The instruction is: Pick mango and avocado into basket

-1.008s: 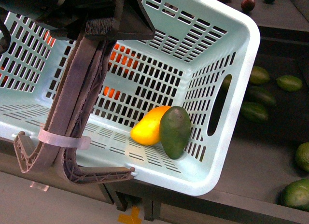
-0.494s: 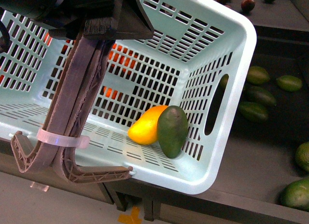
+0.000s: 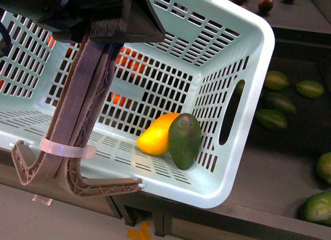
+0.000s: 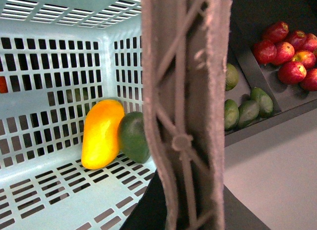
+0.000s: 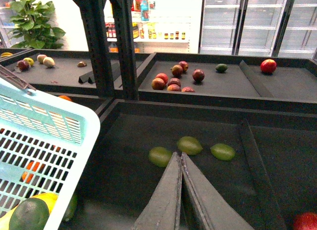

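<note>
The light teal basket [image 3: 258,95] hangs tilted in the front view. The yellow-orange mango [image 3: 155,136] and the dark green avocado [image 3: 184,140] lie side by side, touching, in its lower corner. My left gripper [image 3: 111,25] is hooked on the basket's near rim with its two brown ribbed fingers [image 3: 85,105], which are tied with a white zip tie [image 3: 67,148]. In the left wrist view the fingers [image 4: 185,111] fill the middle, with the mango [image 4: 100,133] and avocado [image 4: 132,138] behind them. My right gripper [image 5: 179,158] is shut and empty, to the right of the basket [image 5: 49,126], above a dark bin.
Dark green fruits [image 3: 279,103] lie in the black bin right of the basket. Oranges [image 3: 129,64] show through its slots. Red apples [image 4: 290,51] fill a nearby bin. Pale green fruits [image 5: 189,145] lie beyond my right gripper. Dark shelf posts [image 5: 124,41] stand behind.
The basket shifted slightly to the left with my left gripper, and the mango and avocado went with it. In the last half second nothing moved.
</note>
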